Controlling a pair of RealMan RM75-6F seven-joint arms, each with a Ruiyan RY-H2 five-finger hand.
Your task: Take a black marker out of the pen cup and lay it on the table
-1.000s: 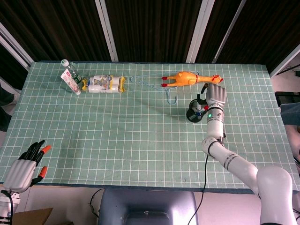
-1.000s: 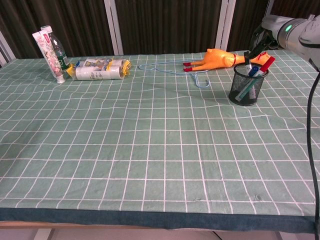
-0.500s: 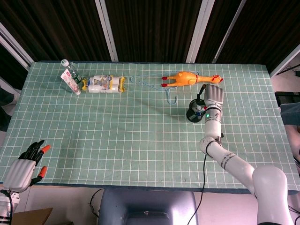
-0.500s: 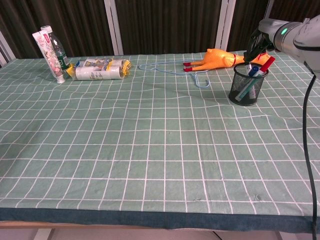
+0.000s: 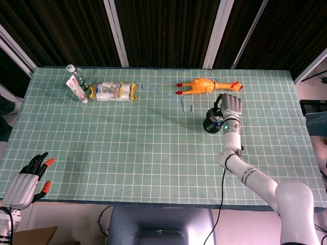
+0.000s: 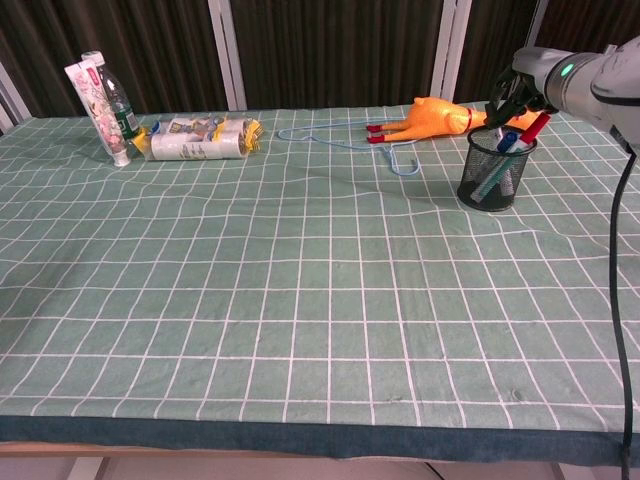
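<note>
Overhead, in the head view, the pen cup (image 5: pixel 210 124) is seen as a dark mesh cylinder standing just below the rubber chicken (image 5: pixel 203 85) on the green gridded table (image 5: pixel 153 148). The right hand (image 5: pixel 231 108) is positioned over the cup's right rim, back upward, with the forearm running away from the cup toward the table's near edge. The black marker cannot be singled out from this angle. The left hand (image 5: pixel 26 181) is held far from the cup, at the table's near left corner, fingers spread and nothing held.

From the chest view, several pen tops are seen projecting above the cup (image 6: pixel 493 170), red and blue ones clearly. The right hand (image 6: pixel 512 90) is lowered to these tops from above, fingers curled downward; whether a marker is already pinched cannot be determined.

A marker is judged light, rigid and smooth-barrelled, so slipping is likely. It is best taken near its exposed upper end and drawn straight upward, since the light cup may tip or lift.
</note>
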